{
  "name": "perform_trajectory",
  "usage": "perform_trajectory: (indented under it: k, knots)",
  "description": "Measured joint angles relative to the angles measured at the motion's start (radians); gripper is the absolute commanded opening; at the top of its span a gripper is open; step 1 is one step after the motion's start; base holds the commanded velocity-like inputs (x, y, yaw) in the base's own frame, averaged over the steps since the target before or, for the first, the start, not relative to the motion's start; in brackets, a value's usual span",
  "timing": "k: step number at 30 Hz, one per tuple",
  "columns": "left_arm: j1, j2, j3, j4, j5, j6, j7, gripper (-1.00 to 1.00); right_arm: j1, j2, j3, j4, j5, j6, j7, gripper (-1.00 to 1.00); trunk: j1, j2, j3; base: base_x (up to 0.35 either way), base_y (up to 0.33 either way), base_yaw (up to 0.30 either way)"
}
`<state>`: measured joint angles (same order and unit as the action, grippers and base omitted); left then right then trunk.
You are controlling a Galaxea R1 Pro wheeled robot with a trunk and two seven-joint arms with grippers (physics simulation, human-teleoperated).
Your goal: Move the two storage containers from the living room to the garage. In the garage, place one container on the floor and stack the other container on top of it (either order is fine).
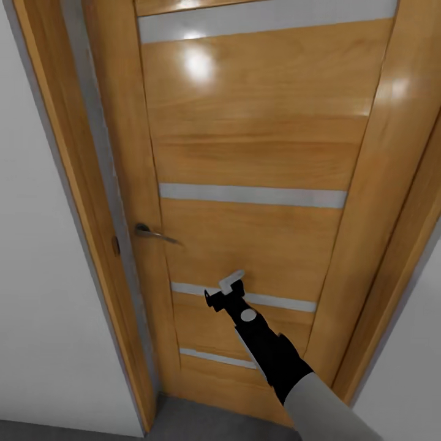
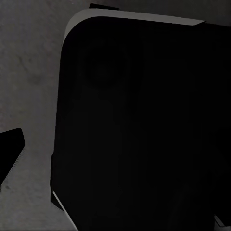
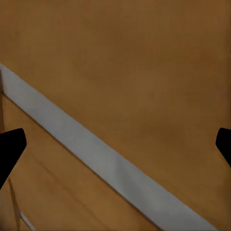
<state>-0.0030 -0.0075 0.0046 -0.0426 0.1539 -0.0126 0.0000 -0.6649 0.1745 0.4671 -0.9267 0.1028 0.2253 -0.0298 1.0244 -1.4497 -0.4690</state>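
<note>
The wooden door (image 1: 251, 159) with its frosted strips (image 1: 252, 195) stands slightly ajar in front of you, and it is what bars the way. Neither storage container is in sight here, so I cannot say where they sit. Judging by the barely open panel, the step in hand is getting this door open.

Your right arm reaches toward the lower part of the panel, and the right pincer (image 1: 225, 293) is close to the wood beside the third frosted strip (image 3: 96, 154). In the right wrist view its two dark fingertips (image 3: 9, 147) sit far apart at opposite edges, so it is spread and holds nothing.

To do this well, aim higher and toward the handle side. The lever handle (image 1: 154, 233) sits well apart from the pincer, near the frame (image 1: 73, 202). The door is already unlatched, so just push the panel further; the lever need not be pressed. The door swings away from you.

The grey floor (image 1: 208, 425) shows at the threshold. The left wrist view shows a dark rounded part of the robot (image 2: 144, 134) over mottled grey ground; one fingertip (image 2: 8, 149) of the left pincer shows there, and I cannot tell whether it is spread or closed.
</note>
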Motion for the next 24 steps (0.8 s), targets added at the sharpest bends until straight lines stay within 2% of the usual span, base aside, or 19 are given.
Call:
perform_trajectory:
  k: [1, 7, 8, 9, 12, 13, 14, 16, 19, 24]
  knots:
    - [0.000, 0.000, 0.000, 0.000, 0.000, 0.000, 0.000, 1.00, 0.000, 0.000, 0.011, 0.005, -0.001, 0.002, -0.026, 1.00, 0.000, 0.000, 0.000, 0.321, 0.000, 0.000]
    - [0.000, -0.001, 0.000, 0.000, -0.001, 0.000, 0.000, 1.00, 0.000, 0.000, 0.006, 0.009, 0.002, 0.002, -0.066, 1.00, 0.000, 0.000, 0.000, 0.321, 0.000, 0.000]
    - [0.000, -0.001, 0.000, 0.000, -0.001, 0.000, 0.000, 1.00, 0.000, 0.000, 0.003, 0.012, 0.024, 0.003, -0.070, 1.00, 0.000, 0.000, 0.000, 0.321, 0.000, 0.000]
    - [0.000, 0.000, 0.000, 0.000, -0.001, 0.000, 0.000, 1.00, 0.000, 0.000, 0.003, 0.026, 0.064, 0.004, -0.076, 1.00, 0.000, 0.000, 0.000, 0.321, 0.000, 0.000]
    - [0.000, 0.000, 0.000, 0.000, -0.001, 0.000, 0.000, 1.00, -0.002, 0.000, -0.001, 0.054, 0.090, 0.007, -0.107, 1.00, 0.000, 0.000, 0.000, 0.321, 0.000, 0.000]
    - [0.000, 0.000, 0.000, 0.000, -0.001, 0.000, 0.000, 1.00, -0.004, 0.000, -0.002, 0.059, 0.094, 0.008, -0.115, 1.00, 0.000, 0.000, 0.000, 0.321, 0.000, 0.000]
    - [0.000, 0.000, 0.000, 0.000, -0.001, 0.000, 0.000, 1.00, -0.032, 0.000, 0.021, 0.105, 0.085, 0.009, -0.152, 1.00, 0.000, 0.000, 0.000, 0.321, 0.000, 0.000]
    - [0.000, 0.000, 0.000, 0.000, -0.001, 0.000, 0.000, 1.00, -0.053, 0.000, -0.002, 0.139, 0.092, 0.010, -0.175, 1.00, 0.000, 0.000, 0.000, 0.321, 0.000, 0.000]
    - [0.000, 0.000, 0.000, 0.000, -0.001, 0.000, 0.000, 1.00, -0.070, 0.000, -0.005, 0.187, 0.100, 0.010, -0.206, 1.00, 0.000, 0.000, 0.000, 0.321, 0.000, 0.000]
    - [0.000, -0.001, 0.000, 0.000, -0.001, 0.000, 0.000, 1.00, -0.095, 0.000, -0.008, 0.213, 0.089, 0.011, -0.214, 1.00, 0.000, 0.000, 0.000, 0.321, 0.000, 0.000]
